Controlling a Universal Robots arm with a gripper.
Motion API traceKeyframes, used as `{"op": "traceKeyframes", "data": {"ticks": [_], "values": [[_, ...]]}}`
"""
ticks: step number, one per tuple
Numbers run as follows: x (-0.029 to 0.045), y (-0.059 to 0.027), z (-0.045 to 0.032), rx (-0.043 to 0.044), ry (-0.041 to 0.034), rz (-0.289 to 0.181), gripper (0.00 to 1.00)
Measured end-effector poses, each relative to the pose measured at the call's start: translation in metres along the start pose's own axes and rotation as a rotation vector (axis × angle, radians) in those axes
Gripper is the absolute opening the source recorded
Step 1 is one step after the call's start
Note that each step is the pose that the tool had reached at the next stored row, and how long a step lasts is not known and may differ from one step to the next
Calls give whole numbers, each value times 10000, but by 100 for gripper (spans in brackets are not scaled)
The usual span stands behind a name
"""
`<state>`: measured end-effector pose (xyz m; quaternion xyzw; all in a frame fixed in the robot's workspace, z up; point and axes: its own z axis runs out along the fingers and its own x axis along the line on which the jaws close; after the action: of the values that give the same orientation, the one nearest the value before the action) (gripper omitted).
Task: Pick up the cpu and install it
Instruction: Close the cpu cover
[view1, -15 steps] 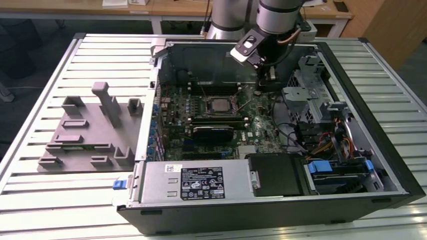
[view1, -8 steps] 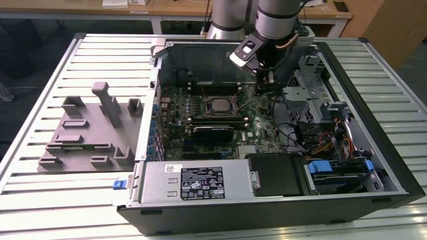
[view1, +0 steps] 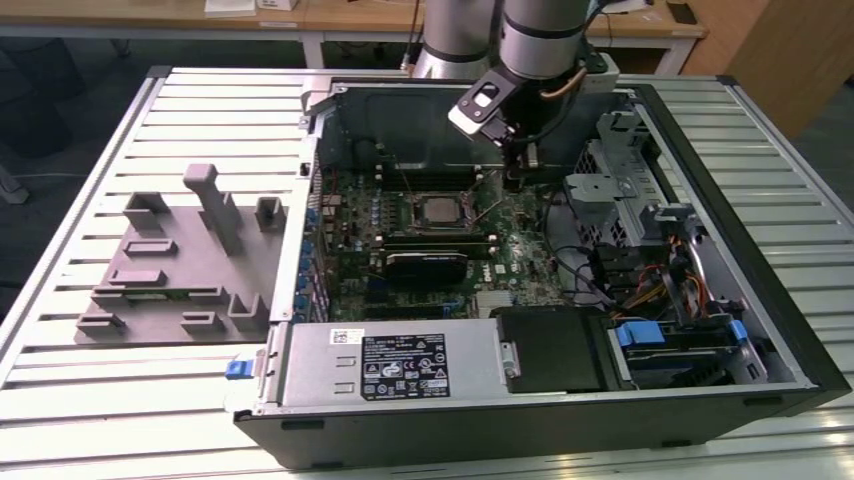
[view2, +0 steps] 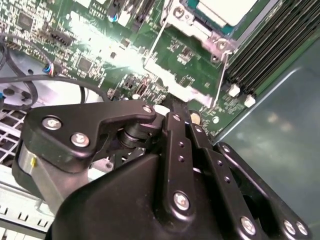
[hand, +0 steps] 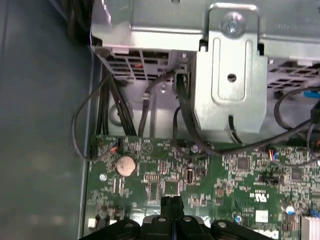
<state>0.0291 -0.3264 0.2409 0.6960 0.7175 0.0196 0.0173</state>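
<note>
- slatted metal table (view1: 80, 400): carries an open computer case (view1: 534, 440) lying on its side, at 3 o'clock of a grey fixture tray (view1: 174, 270) in the exterior view.
- power supply (view1: 387, 365): sits along the case's nearest wall, with a black drive caddy (view1: 561, 350) just beside it at 3 o'clock.
- motherboard (view1: 521, 270): green board that floors the case beyond the power supply.
- cpu (view1: 438, 210): silvery square lying flat in its socket near the middle of the board. the second wrist view shows its pale top (view2: 232, 7) inside the metal socket frame, with memory slots (view2: 270, 45) just beside it.
- gripper (view1: 518, 178): hangs over the board at 3 o'clock of the cpu, near it but apart. in the first wrist view its 2 black fingertips (hand: 172, 202) meet with nothing between them.
- coin cell (hand: 125, 165): round battery on the board, beyond the fingertips in the first wrist view.
- metal drive cage (hand: 230, 75): stands past the board's edge, with black cables running under it.
- arm (view1: 541, 40): comes in from 12 o'clock, in front of wooden desks (view1: 360, 15).
</note>
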Motion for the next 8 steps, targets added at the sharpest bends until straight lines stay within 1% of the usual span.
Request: {"op": "traceKeyframes", "data": {"ticks": [2, 4, 8], "values": [[1, -43, -2, 0, 0, 0, 11], [3, -106, -6, -2, 0, 0, 11], [8, -256, -13, -16, 4, 0, 11]]}}
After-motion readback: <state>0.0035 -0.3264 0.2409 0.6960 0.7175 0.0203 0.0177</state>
